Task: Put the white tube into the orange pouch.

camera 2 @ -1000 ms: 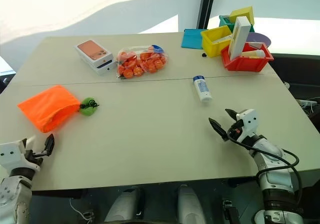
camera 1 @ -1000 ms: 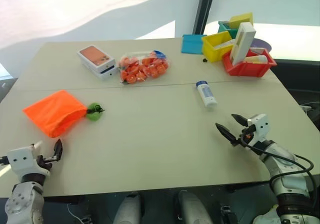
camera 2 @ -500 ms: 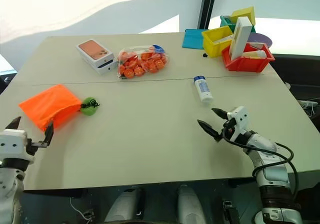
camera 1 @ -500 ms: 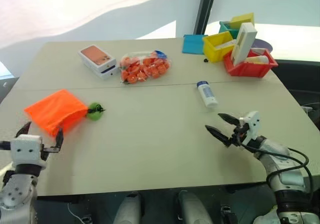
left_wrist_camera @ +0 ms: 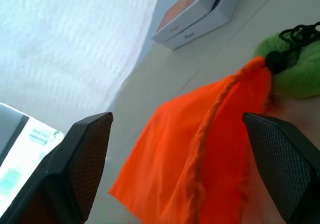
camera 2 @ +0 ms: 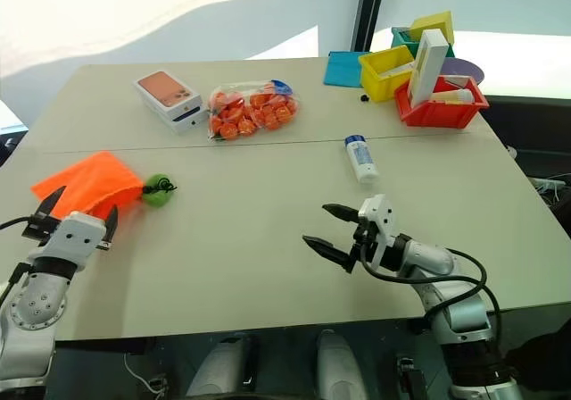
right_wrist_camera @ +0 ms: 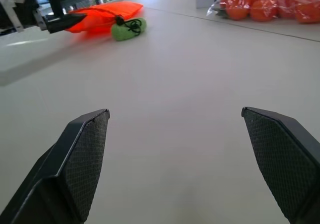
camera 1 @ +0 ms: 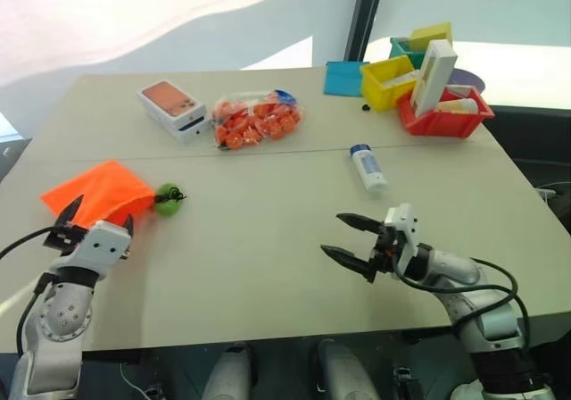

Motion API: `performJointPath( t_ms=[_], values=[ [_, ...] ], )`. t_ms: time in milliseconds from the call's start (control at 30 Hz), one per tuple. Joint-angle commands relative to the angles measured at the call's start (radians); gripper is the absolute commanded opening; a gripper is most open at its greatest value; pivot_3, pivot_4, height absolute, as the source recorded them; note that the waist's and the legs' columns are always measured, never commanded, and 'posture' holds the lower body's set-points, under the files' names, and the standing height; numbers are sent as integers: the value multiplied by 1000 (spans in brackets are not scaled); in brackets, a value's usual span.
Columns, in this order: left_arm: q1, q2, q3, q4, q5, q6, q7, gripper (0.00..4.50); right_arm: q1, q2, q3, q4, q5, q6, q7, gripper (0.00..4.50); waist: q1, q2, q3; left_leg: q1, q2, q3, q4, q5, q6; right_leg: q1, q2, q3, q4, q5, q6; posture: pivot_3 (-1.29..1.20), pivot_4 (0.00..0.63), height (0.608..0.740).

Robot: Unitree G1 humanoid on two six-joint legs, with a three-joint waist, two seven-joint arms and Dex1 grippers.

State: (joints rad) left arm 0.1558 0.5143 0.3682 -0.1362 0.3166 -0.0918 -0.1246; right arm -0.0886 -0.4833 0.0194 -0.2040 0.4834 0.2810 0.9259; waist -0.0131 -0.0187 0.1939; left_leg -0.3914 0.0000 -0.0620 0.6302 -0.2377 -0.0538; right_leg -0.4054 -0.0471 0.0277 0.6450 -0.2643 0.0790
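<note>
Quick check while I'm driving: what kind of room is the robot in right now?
Probably a lab or test space set up for handling trials, not a home. A plain beige table holds unrelated items: coloured sorting bins, a boxed phone and a clear bag of orange-red pieces. A white sheet hangs behind.

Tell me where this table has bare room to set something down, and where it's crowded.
Bare: the wide stretch between the orange pouch and the white tube, reaching the right gripper. Crowded: the far right corner around the red bin, and the far side by the bag of orange pieces.
</note>
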Motion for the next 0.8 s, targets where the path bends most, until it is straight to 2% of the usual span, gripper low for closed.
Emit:
performJointPath(
  t_ms=[33,400,500,567,733,800],
  values=[
    [-39,24,2,3,27,69,20,4430,-15,18,27,-75,9,15,-19,4411,0,0,0,0,0,0,0,0,0,0,0,0,0,0,0,0,150,740],
    [-168,46,-22,127,39,201,52,4430,-44,38,57,-111,9,44,-58,4411,0,-1,0,0,0,-1,0,0,0,0,0,-1,1,2,3,0,150,740],
    [-183,46,-22,140,23,203,57,3553,-38,40,60,-120,6,43,-67,4500,-1,-1,0,0,0,-1,0,0,0,0,0,-1,1,2,4,0,150,740],
    [-189,46,-24,141,18,205,60,2644,-33,39,61,-123,3,40,-71,4500,0,-1,0,0,0,-1,0,0,0,0,0,-1,1,2,4,0,150,740],
    [-196,42,-26,137,0,210,60,33,-32,37,60,-123,-1,35,-79,4500,0,-1,0,0,0,-1,0,0,0,0,0,-1,1,2,3,0,150,740],
    [-200,36,-27,127,-7,218,60,33,-33,36,60,-121,-3,33,-80,4500,0,-1,0,0,0,-1,0,0,0,0,0,-1,1,2,3,0,150,740]
  ],
)
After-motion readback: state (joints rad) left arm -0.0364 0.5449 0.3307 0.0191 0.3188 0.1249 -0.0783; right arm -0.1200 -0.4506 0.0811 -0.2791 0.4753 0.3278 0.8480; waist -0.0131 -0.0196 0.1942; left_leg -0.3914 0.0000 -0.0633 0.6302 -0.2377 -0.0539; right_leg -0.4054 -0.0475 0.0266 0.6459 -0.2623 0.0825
